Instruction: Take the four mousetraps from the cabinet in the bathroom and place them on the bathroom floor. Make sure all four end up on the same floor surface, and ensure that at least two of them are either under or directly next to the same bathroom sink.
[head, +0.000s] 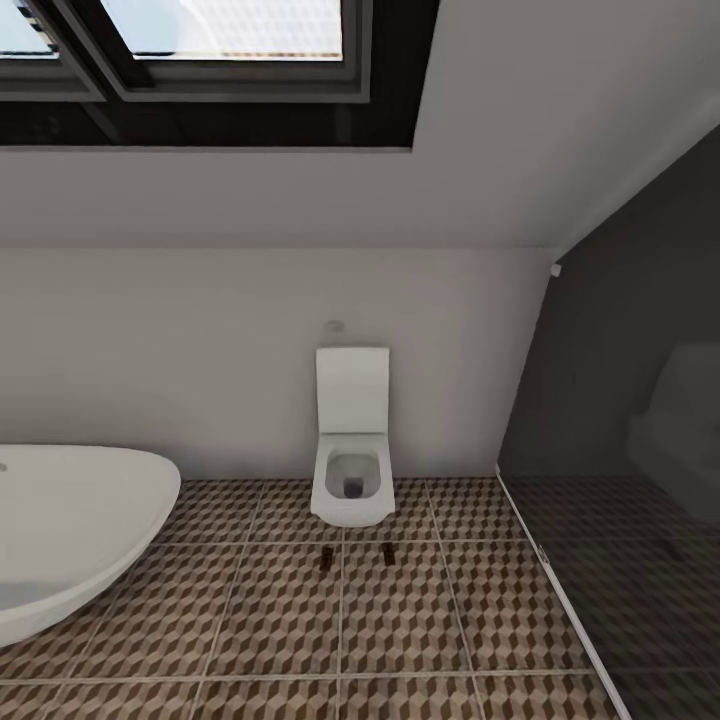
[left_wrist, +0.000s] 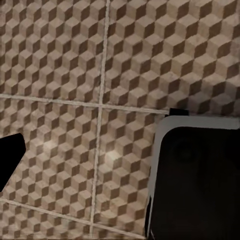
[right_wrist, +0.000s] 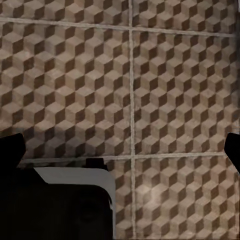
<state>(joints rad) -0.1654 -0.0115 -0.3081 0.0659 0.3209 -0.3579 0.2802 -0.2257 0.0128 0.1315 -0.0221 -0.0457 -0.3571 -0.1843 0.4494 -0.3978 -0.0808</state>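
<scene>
- Two small dark-brown objects (head: 326, 559) lie on the cube-patterned bathroom floor (head: 400, 620) just in front of the wall-hung toilet (head: 351, 470), side by side and apart; they are too small to confirm as mousetraps, though shape and colour fit.
- Each object's long axis runs roughly away from the robot, toward the toilet.
- Judgement: if they are mousetraps, they sit by the toilet, not by a sink, so the sink condition is not yet shown as met.
- Left wrist view: bare tile and grout, one dark finger edge (left_wrist: 9, 157) at the frame margin, and a dark grey-rimmed part of the robot (left_wrist: 197, 180).
- Right wrist view: dark finger edges (right_wrist: 11, 147) at opposite margins over bare tile; these jaws stand spread with nothing between them.
- Left jaw state cannot be told from one finger edge.
- Neither arm is clearly nearer the objects; both point at floor.
- Containers: the white bathtub (head: 70, 530) at the left and the toilet bowl; no trap is seen in either.
- Glass-walled shower (head: 620, 560) bounds the floor at the right.
</scene>
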